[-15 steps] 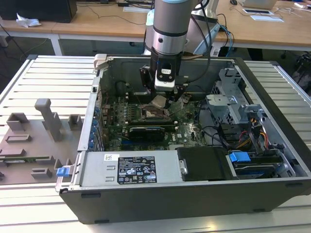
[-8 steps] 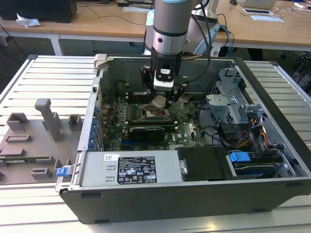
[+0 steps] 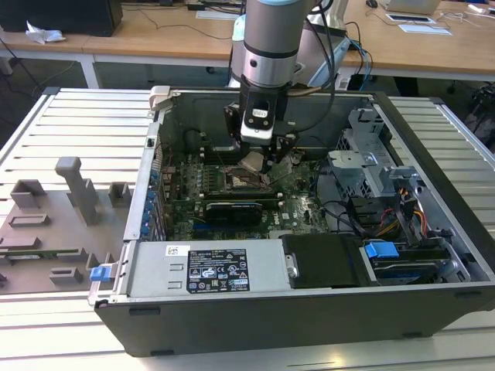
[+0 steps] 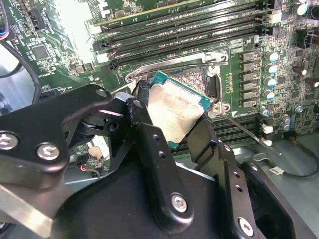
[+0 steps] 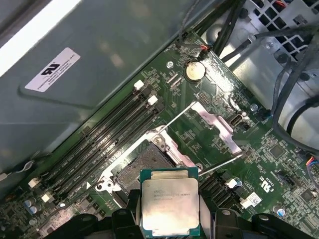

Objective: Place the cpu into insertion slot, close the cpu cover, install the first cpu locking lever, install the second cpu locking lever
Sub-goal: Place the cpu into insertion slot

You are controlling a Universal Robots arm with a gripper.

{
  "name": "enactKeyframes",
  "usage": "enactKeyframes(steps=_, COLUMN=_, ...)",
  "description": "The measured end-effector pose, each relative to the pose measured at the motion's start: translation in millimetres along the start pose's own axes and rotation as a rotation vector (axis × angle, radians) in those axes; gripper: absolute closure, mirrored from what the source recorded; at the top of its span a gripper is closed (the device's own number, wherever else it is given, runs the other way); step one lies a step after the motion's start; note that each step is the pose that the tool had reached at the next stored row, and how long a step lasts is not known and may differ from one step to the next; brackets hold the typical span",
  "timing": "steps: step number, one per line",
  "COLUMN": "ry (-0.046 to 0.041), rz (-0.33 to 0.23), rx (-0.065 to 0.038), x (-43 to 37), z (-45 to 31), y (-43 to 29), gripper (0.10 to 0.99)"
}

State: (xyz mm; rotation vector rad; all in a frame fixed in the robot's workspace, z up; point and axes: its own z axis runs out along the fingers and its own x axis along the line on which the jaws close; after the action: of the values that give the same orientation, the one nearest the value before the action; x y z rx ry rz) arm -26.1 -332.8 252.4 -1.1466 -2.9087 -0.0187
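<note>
My gripper (image 3: 259, 157) reaches down into an open computer case, shut on the cpu (image 3: 253, 161), a flat square chip with a silvery top. In both wrist views the black fingers (image 4: 142, 112) clamp two opposite edges of the cpu (image 4: 179, 104) (image 5: 169, 199), which hangs tilted just above and beside the insertion slot (image 5: 142, 164) (image 4: 199, 77). The slot (image 3: 237, 180) is bare, with a dark centre and silver rim. The silver cpu cover (image 5: 214, 123) stands swung open away from the slot. Two thin wire levers (image 5: 172, 118) (image 5: 219, 163) stick out unlatched.
Long memory slots (image 5: 107, 132) run beside the socket, close to the case wall (image 5: 99, 55). A black-shrouded card (image 3: 232, 210) lies near the socket, a power supply (image 3: 209, 270) at the front, cables and drive bays (image 3: 387, 224) on the exterior view's right, a grey fixture (image 3: 54, 224) on its left.
</note>
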Motion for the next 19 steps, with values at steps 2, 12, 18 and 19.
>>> enactKeyframes(steps=2, ry=-0.0001, rz=0.019, rx=0.000, x=0.0, z=0.0, y=0.0, gripper=0.541)
enactKeyframes(steps=12, ry=-0.0005, rz=0.097, rx=-0.002, x=0.0, z=0.0, y=0.0, gripper=0.541)
enactKeyframes(steps=18, ry=-0.0008, rz=0.128, rx=-0.002, x=0.0, z=0.0, y=0.0, gripper=0.541)
enactKeyframes(steps=19, ry=-0.0008, rz=0.133, rx=-0.002, x=0.0, z=0.0, y=0.0, gripper=0.541)
